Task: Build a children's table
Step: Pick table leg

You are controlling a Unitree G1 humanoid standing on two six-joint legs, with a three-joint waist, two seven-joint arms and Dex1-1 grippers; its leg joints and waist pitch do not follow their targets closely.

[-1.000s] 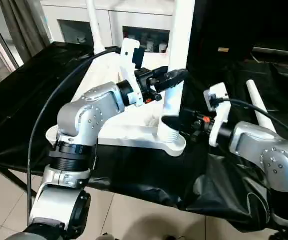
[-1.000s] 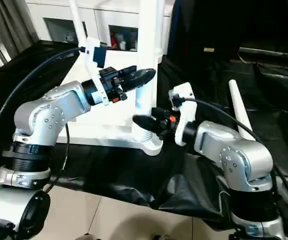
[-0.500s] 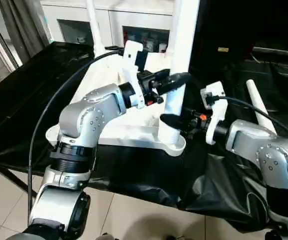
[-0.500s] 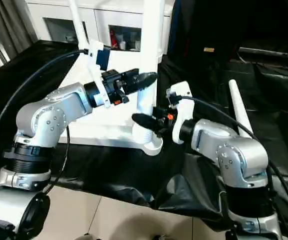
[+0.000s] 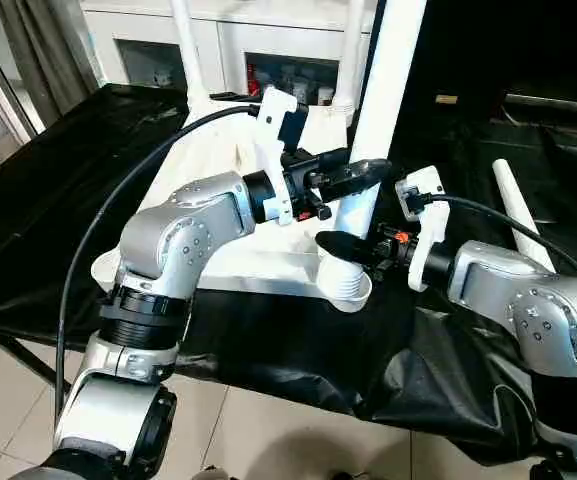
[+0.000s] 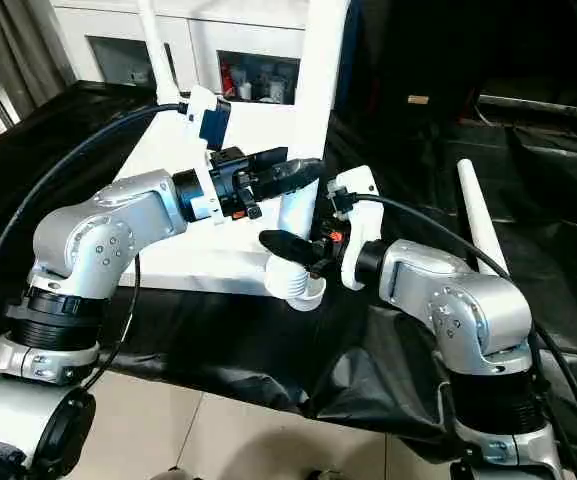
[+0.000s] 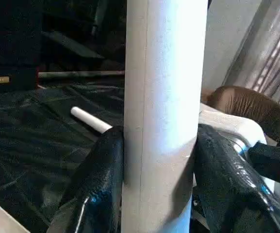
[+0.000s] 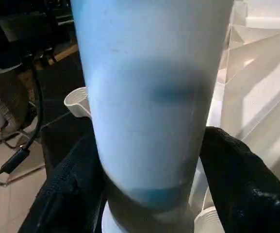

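The children's table top lies upside down on a black-covered bench. A white leg is held with its lower end out of the near right corner socket, over the rim, leaning with its upper end to the right. My left gripper is shut on this leg at mid-height; in the left wrist view its fingers press against both sides of the tube. My right gripper is shut on the same leg just above the socket, its fingers hugging it. Two more legs stand upright in the far sockets.
A loose white leg lies on the black cloth to the right, behind my right forearm. A white glass-door cabinet stands behind the bench. Tiled floor shows below the bench's near edge.
The held leg has tipped from upright so that its top leans right. Both grippers kept their hold and shifted with it, and my left wrist has come forward.
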